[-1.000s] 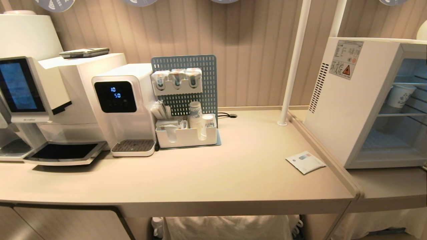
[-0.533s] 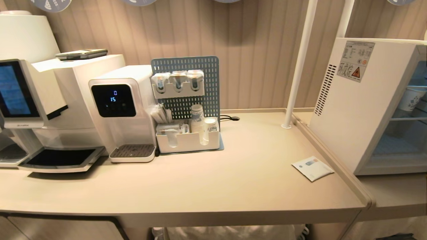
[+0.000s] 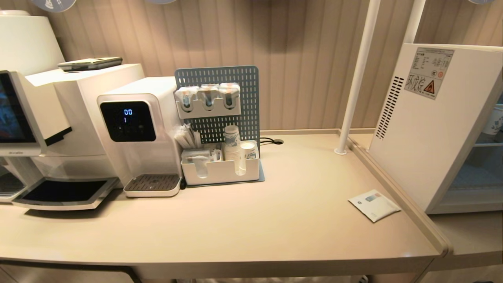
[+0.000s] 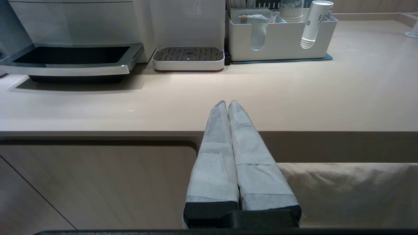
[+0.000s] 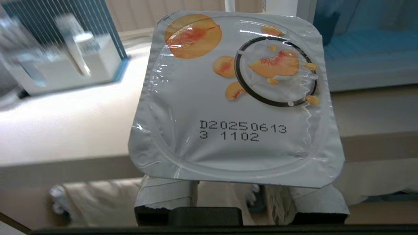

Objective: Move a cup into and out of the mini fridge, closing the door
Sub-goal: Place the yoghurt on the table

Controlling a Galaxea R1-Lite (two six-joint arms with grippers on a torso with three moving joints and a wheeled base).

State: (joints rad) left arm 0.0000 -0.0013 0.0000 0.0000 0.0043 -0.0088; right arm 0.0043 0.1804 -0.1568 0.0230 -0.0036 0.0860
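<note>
1. A small white plastic yogurt-style cup [image 5: 235,98], sealed with a glossy foil top printed with orange peach slices and a date code, sits clamped between the padded fingers [image 5: 163,192] of the right gripper [image 5: 238,195], jaws partly closed against its sides under the foil rim. Cup and gripper are out of the head view.

2. The boxy white mini fridge [image 3: 428,129], with side vents and a warning sticker, is the reference point: it stands on a lower ledge at the right end of the beige counter [image 3: 251,220]. In the right wrist view its bluish interior lies beyond the held cup.

3. The fridge front is open; the door itself is out of frame. A patterned white paper cup [image 3: 496,122] rests on a shelf inside.

4. The left gripper [image 4: 227,106], fingers pressed together and empty, hangs at the counter's front edge, well to the left of the fridge.

5. The pot looks light, with thin walls likely to dent under pressure, and the foil top could puncture. Best held low on the body, gently and upright.

6. A white sachet [image 3: 374,204] lies on the counter near the fridge's side.
</note>
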